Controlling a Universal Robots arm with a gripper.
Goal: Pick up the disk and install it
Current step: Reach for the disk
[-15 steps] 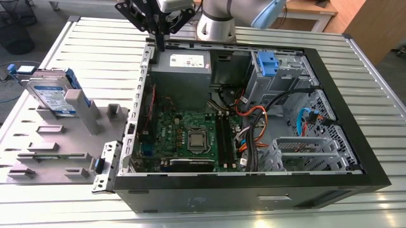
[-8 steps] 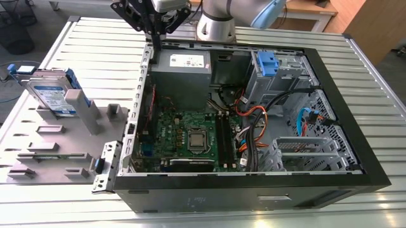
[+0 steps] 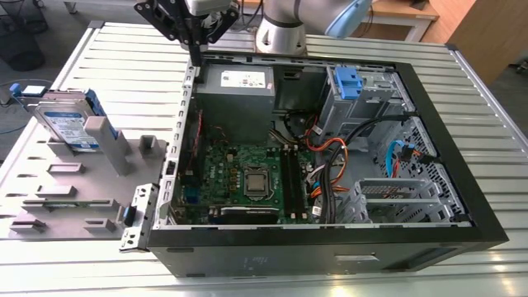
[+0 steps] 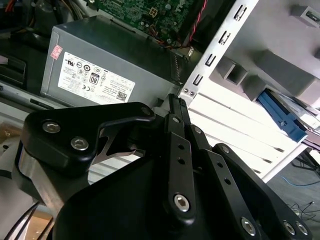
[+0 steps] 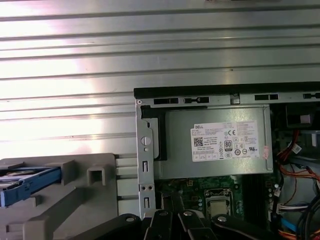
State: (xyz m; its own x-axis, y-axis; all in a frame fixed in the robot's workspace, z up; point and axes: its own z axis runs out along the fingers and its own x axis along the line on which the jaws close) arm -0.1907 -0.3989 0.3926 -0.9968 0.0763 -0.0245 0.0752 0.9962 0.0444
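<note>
Right now the gripper [image 3: 196, 60] hangs at the upper middle of the exterior view, over the back corner of the open computer case [image 3: 289, 260] and just above the power supply [image 3: 235, 93]. Its fingers are drawn together with nothing between them, as far as both the exterior and the second wrist view show.

The disk [image 3: 70, 124] sits at the middle left of the exterior view, outside the case and well apart from the gripper. It stands on edge in a slot of the grey holder [image 3: 83, 179], tilted a little, with its labelled face toward that camera. From the gripper it lies toward the exterior view's left and lower in the frame. Its top edge runs roughly left to right there, pointing at the case wall. In the first wrist view the disk [image 5: 27, 180] shows edge-on as a thin bar with its blue bracket.
</note>
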